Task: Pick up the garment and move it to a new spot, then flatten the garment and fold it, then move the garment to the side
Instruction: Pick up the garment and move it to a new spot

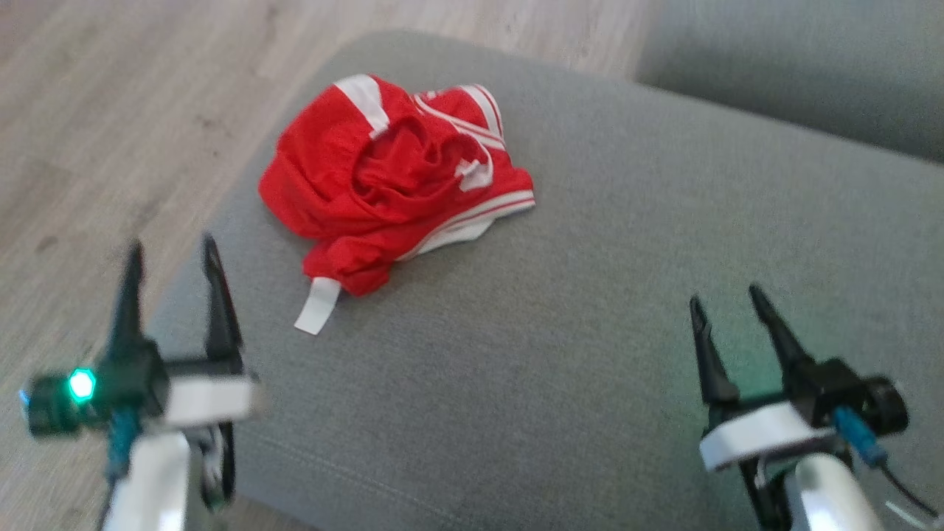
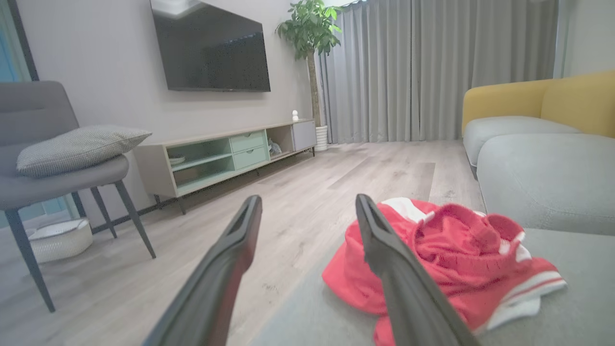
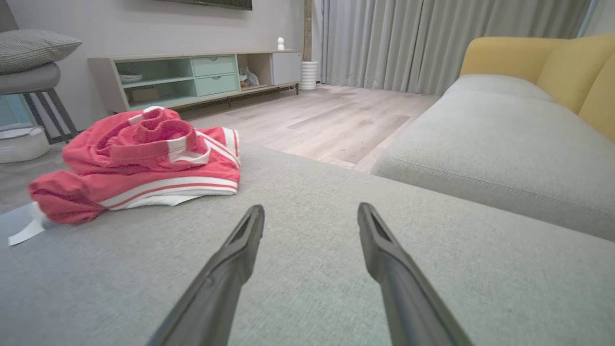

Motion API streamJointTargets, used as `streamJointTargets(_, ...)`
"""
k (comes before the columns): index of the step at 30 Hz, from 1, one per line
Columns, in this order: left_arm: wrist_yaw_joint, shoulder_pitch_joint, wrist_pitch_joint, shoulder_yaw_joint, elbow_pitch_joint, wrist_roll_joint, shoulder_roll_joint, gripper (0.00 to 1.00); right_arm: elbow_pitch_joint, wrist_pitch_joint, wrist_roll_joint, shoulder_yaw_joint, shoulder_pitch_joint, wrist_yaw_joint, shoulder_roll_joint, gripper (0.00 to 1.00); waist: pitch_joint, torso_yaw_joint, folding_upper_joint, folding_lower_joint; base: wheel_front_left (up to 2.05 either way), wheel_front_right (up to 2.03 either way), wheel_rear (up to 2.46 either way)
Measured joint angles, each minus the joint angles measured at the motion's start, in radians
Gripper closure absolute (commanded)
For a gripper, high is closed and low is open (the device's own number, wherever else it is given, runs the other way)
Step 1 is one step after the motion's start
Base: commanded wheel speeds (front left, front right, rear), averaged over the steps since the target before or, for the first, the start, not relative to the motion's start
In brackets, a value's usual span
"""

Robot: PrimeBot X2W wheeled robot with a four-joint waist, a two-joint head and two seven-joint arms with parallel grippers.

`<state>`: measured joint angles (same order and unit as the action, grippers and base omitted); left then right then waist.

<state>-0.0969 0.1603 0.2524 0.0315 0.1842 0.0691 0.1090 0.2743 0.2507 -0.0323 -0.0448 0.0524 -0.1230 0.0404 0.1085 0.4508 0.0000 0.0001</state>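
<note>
The left gripper (image 1: 172, 245) is seen spread wide and empty over the near left edge of the grey seat cushion (image 1: 590, 310). The right gripper (image 1: 724, 295) is likewise parted and empty above the cushion's near right part. Nothing is touched by either.

Ahead of the left gripper, toward the cushion's far left edge beside the wooden floor (image 1: 110, 110), the red garment (image 1: 369, 184) is found crumpled in a heap. Its white-striped hems are turned outward and a white tab (image 1: 317, 306) trails toward the near side.

The garment is judged to be light, thin and limp, so it can be expected to sag and unfurl when lifted. A pinch on the doubled striped hem at the heap's right, or on a raised fold on top, is judged firmer than one on the loose tab.
</note>
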Motion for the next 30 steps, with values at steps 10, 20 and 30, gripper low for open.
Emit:
streamJointTargets(10, 0.142, 0.431, 0.005, 0.007, 0.245, 0.0, 0.046, 0.0, -0.03, 0.0, -0.082, -0.006, 0.145, 0.0, 0.07, 0.0, 0.208, -0.07, 0.0, 0.0003, 0.0, 0.0, 0.0)
streamJointTargets(20, 0.204, 0.695, -0.119, 0.056, 0.67, 0.022, 0.047, 0.0, -0.066, 0.005, -0.054, -0.053, 0.227, 0.0, 0.17, 0.0, 0.359, -0.155, -0.0001, 0.0003, 0.0, 0.0, 0.0)
streamJointTargets(30, 0.184, 0.779, -0.046, 0.081, 0.871, 0.029, 0.073, 1.0, -0.105, 0.01, -0.037, -0.096, 0.266, 0.0, 0.194, 0.0, 0.408, -0.219, -0.0001, 0.0001, 0.0, 0.0, 0.0)
